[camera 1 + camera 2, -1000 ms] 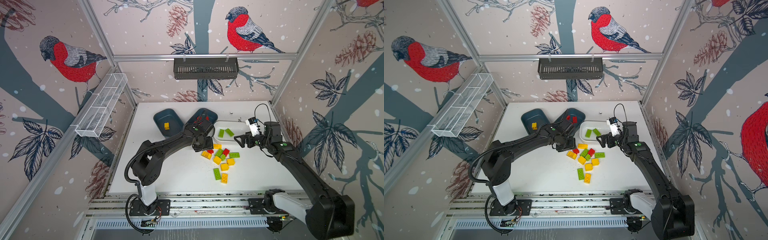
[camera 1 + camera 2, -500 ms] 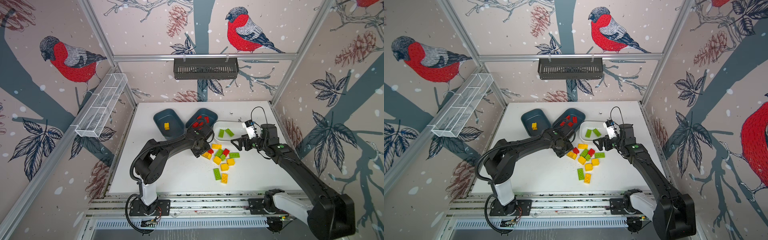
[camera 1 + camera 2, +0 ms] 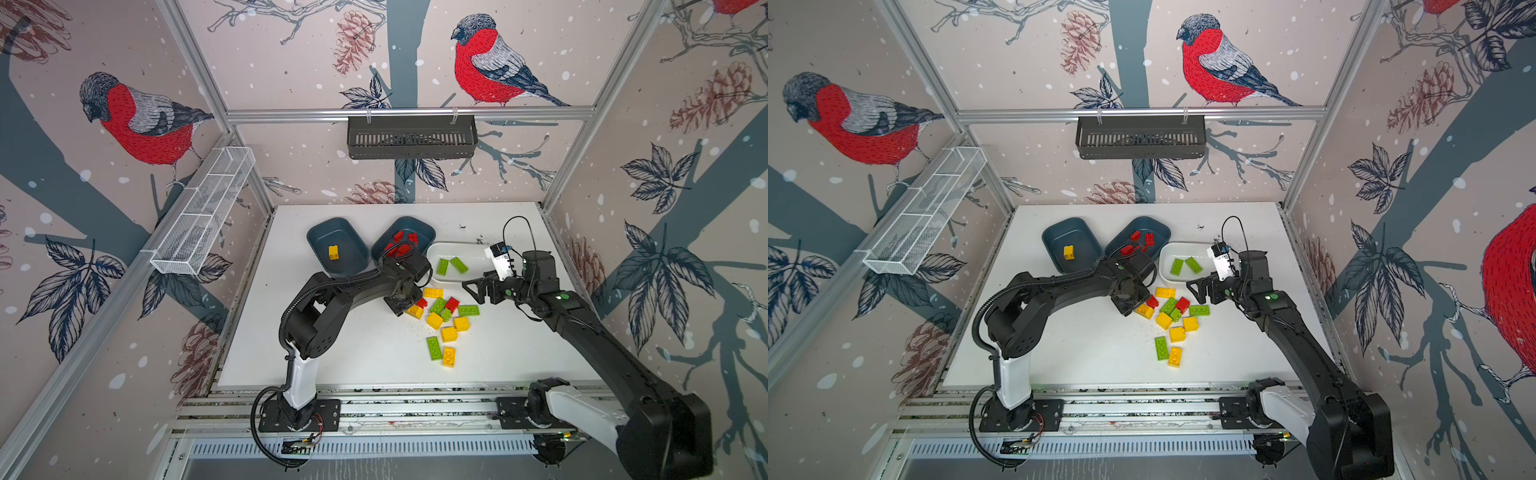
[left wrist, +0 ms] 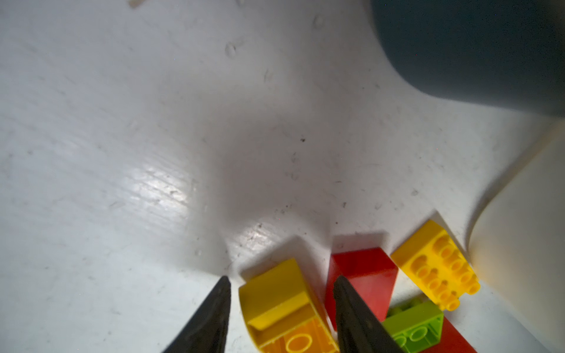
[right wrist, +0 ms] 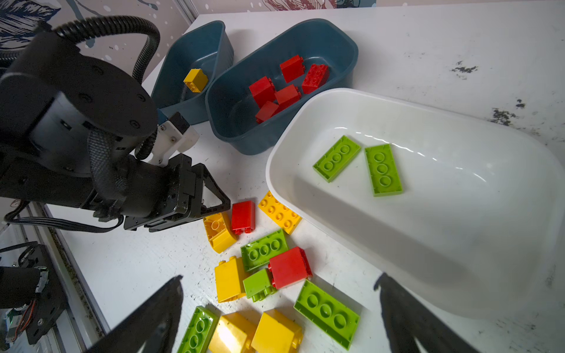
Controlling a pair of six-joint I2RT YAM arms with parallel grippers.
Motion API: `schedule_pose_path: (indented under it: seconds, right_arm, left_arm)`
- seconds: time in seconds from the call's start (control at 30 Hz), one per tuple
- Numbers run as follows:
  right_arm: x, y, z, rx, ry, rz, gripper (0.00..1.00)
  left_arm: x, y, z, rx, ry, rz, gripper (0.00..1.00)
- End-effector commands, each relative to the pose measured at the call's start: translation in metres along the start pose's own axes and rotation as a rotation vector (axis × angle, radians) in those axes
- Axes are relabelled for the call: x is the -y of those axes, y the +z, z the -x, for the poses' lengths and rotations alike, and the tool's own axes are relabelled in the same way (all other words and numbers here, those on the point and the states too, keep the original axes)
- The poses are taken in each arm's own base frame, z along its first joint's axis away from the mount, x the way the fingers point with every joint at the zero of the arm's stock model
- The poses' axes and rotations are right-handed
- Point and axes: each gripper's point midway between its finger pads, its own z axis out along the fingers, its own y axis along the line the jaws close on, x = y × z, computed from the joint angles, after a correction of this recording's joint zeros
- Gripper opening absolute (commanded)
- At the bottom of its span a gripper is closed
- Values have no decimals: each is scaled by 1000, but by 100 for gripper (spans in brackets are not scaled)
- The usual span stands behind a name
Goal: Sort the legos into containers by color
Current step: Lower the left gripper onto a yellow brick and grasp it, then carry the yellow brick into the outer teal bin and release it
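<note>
The yellow curved plastic brick (image 4: 281, 305) lies on its side on the white table (image 4: 122, 152), at the pile's edge. Its rounded face could squirt free under a squeeze, and one finger stands so close to the red plastic brick (image 4: 360, 275) just beside it that it might drag that along. The yellow brick sits between the left gripper's (image 4: 279, 279) narrow-set jaws, with a sliver of gap on one side. The right gripper (image 5: 279, 276) hangs wide open over the pile.

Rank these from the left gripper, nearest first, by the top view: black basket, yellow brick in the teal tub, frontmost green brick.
1. Frontmost green brick, front-right of the left gripper.
2. Yellow brick in the teal tub, back-left.
3. Black basket, on the back wall.
</note>
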Motion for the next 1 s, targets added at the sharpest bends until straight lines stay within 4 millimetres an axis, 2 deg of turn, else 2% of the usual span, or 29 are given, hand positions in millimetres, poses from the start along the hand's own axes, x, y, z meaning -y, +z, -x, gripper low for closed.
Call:
schedule_pose_path:
  seconds: [0.0,0.43,0.57,0.77,0.87,0.97]
  right_arm:
    - [-1,-1,4,18,-15,0,99]
    - [-2,-3,-2,12,-12,-1,99]
    - [-1,-4,-3,13,-10,-5,99]
    - [-2,-5,-6,12,-8,-3,99]
    - [-3,-6,-6,12,-9,-4,99]
    - [-3,-7,-4,13,-9,-8,99]
  left_arm:
    - [-6,1,1,13,-9,44,54]
    - [-12,1,-23,-19,39,111,50]
    - [-19,3,-32,-35,55,135,45]
    - [-23,5,-32,-36,89,152,36]
    - [-27,8,-33,-41,111,159,26]
    - [-25,0,-30,-26,146,157,24]
